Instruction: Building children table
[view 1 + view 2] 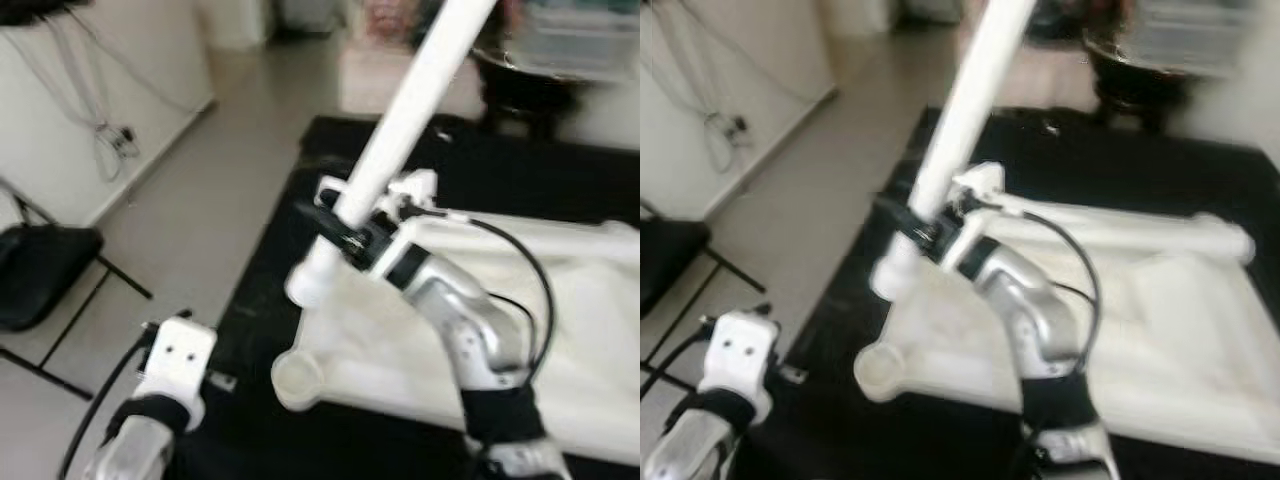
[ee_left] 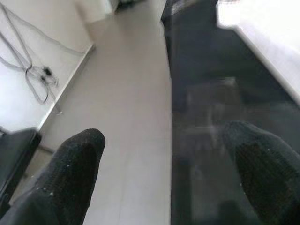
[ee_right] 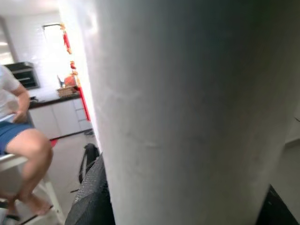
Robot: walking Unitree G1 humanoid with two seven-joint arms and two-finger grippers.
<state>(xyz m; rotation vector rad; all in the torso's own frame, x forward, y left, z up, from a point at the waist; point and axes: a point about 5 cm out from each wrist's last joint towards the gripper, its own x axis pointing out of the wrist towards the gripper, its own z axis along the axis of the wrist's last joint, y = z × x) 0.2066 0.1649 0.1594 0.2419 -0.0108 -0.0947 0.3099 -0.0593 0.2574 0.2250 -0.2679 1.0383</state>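
A white tabletop (image 1: pixel 590 330) lies upside down on a black mat (image 1: pixel 560 165), with a round leg socket (image 1: pixel 297 378) at its near left corner. Another white leg (image 1: pixel 1120 232) lies along the top's far side. My right gripper (image 1: pixel 345 225) is shut on a long white table leg (image 1: pixel 410 105), held slanting up and away; its lower end (image 1: pixel 305 280) hangs above the tabletop's left edge, short of the socket. In the right wrist view the leg (image 3: pixel 187 108) fills the space between the black fingers (image 3: pixel 91 197). My left gripper (image 2: pixel 164 173) is open over the mat's left edge, holding nothing.
Grey floor (image 1: pixel 200 200) runs along the mat's left side. Cables (image 1: pixel 105 140) hang on the white wall at left. A black folding stand (image 1: pixel 40 270) stands at the near left. A dark round stool (image 1: pixel 525 90) stands beyond the mat. A seated person (image 3: pixel 18 136) appears in the right wrist view.
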